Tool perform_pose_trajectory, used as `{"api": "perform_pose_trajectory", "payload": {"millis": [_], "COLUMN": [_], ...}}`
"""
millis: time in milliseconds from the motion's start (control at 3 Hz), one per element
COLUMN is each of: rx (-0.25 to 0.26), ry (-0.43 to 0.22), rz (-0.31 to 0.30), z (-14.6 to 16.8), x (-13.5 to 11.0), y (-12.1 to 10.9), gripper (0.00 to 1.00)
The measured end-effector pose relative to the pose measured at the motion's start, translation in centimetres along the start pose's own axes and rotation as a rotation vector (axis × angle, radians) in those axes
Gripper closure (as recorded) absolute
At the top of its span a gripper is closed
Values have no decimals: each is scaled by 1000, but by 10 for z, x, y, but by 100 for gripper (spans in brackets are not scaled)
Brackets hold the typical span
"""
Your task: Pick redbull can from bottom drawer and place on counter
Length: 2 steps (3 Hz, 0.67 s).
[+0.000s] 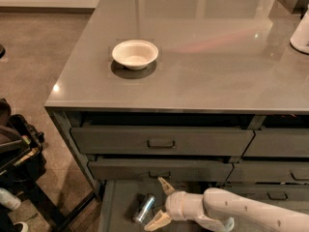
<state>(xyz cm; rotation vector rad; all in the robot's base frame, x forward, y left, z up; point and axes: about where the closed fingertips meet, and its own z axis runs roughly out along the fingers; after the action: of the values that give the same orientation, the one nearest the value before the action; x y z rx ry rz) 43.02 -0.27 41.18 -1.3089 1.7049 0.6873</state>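
My gripper (161, 203) sat low in the open bottom drawer (117, 204), my white arm (246, 214) reaching in from the right. My jaws stood wide apart and held nothing. The can (144, 208) lay on its side on the drawer floor, just left of my fingertips, at the mouth of the gap between them. I could not tell whether the lower finger touched it. Above were two shut drawers with handles (161, 143). Higher, on the grey counter (212, 66), a white bowl (134, 53) stood near the left edge.
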Motion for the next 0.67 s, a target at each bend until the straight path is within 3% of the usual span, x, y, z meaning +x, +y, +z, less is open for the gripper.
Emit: {"api": "perform_pose_trajectory", "payload": {"millis": [667], "rx": [-16], "ry": [-2], "rz": [65], "z": [47], "x": [56], "y": [14], "gripper": [0]}}
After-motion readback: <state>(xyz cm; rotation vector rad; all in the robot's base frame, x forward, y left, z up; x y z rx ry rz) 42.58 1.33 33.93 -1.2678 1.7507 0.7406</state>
